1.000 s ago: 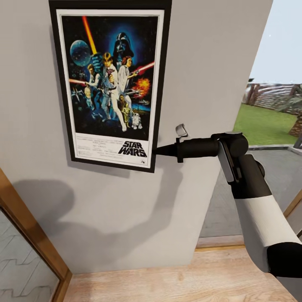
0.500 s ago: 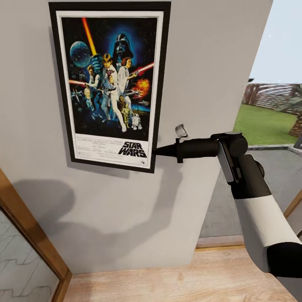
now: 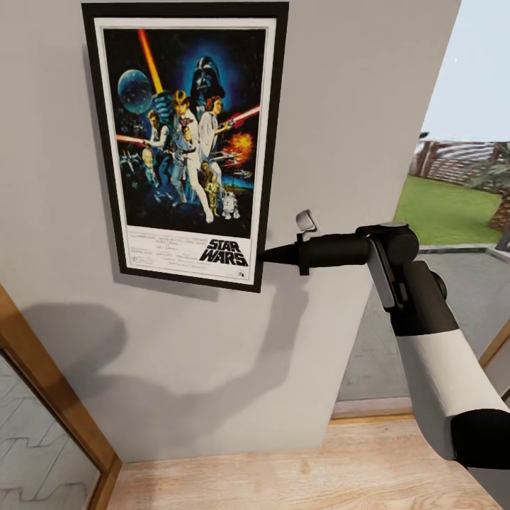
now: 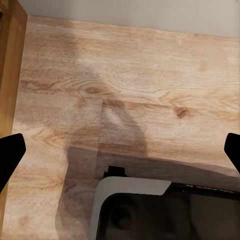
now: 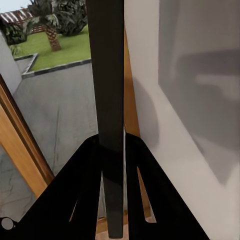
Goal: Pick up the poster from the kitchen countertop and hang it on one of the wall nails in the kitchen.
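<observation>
Right pincer (image 3: 263,254) — clamped on poster (image 3: 185,134) edge

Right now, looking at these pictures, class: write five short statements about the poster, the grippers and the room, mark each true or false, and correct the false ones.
1. The poster is upright against the pale grey wall. True.
2. The right gripper grips the poster's top edge. False: it is shut on the lower right edge of the frame.
3. The left gripper is open over a wooden floor. True.
4. The poster's "STAR WARS" logo is at the top. False: it is at the bottom.
5. Grass shows outside, right of the wall. True.
</observation>
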You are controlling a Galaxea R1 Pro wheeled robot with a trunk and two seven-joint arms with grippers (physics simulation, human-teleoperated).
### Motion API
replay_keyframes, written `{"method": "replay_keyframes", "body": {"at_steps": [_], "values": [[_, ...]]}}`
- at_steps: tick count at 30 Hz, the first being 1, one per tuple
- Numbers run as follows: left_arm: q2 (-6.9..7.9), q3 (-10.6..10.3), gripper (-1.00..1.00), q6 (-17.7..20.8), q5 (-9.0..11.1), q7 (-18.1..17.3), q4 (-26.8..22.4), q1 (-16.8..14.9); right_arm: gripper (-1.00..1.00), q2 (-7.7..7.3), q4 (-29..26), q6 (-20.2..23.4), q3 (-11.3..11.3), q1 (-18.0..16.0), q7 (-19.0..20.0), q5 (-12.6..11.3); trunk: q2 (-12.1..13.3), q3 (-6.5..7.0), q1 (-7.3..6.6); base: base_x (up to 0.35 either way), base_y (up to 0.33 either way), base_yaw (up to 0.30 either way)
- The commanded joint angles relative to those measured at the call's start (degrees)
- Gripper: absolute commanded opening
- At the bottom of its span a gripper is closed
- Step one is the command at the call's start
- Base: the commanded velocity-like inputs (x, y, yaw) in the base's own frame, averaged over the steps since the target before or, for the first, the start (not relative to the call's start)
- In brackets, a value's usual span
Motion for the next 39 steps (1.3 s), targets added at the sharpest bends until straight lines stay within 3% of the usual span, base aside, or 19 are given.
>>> {"method": "replay_keyframes", "body": {"at_steps": [1, 4, 8, 12, 29, 39], "values": [[-0.03, 0.2, 1.0, -0.1, 0.0, -0.4, -0.1, 0.0, -1.0, -0.06, 0.0, 0.5, 0.1, -0.1, 0.0, -0.4, -0.1, -0.11, 0.04, 0.0, 0.0, 0.0], [-0.03, 0.2, 1.0, -0.1, 0.0, -0.4, -0.1, 0.0, -1.0, -0.07, 0.0, 0.5, 0.5, -0.1, 0.0, -0.4, -0.1, -0.11, 0.04, 0.0, 0.0, 0.0], [-0.03, 0.2, 1.0, -0.1, 0.0, -0.4, -0.1, 0.0, -1.0, -0.07, -0.1, 0.5, 3.4, -0.1, 0.0, -0.4, -0.1, -0.11, 0.04, 0.0, 0.0, 0.0], [-0.03, 0.2, 1.0, -0.1, -0.1, -0.4, -0.1, 0.0, -1.0, -0.07, -0.1, 0.5, 4.5, -0.1, -0.1, -0.4, -0.1, -0.11, 0.04, 0.0, 0.0, 0.0], [-0.03, 0.2, 1.0, -0.1, -0.1, -0.4, -0.1, 0.0, -1.0, 0.0, -0.1, 0.8, 4.7, -0.2, -0.3, -0.3, -0.1, -0.11, 0.04, 0.0, 0.0, 0.0], [-0.03, 0.2, 1.0, -0.1, -0.1, -0.4, -0.1, 0.0, -1.0, 0.01, 0.2, 2.3, 4.6, -2.5, -0.4, -0.4, -0.1, -0.11, 0.04, 0.0, 0.0, 0.0]]}}
